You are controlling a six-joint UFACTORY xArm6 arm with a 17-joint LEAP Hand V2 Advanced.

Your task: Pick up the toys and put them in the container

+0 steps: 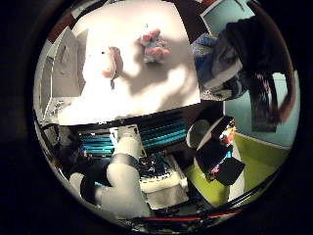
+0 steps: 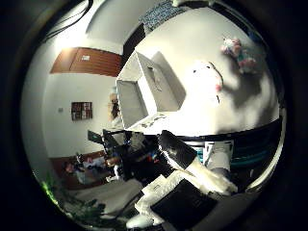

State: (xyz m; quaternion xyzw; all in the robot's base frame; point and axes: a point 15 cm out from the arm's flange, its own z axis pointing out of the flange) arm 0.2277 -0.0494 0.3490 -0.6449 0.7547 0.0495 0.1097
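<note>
In the little finger side palm view, a white plush toy point(image 1: 101, 67) and a pink plush toy point(image 1: 154, 46) lie on a white table point(image 1: 147, 93), a short way away from each other. In the thumb side palm view, a white open container point(image 2: 144, 91) stands on the same table beside the white plush toy point(image 2: 204, 79), and the pink toy point(image 2: 236, 53) lies further off. My hand point(image 2: 197, 166) is well away from the table and the toys. A black and white finger reaches out straight, touching nothing.
The table's near edge has teal and black gear point(image 1: 147, 132) below it. A dark bundle point(image 1: 220, 147) sits on the green floor beside the table. More dark clutter point(image 1: 249, 69) lies by the table's side. A brown wall panel point(image 2: 91, 60) is beyond the container.
</note>
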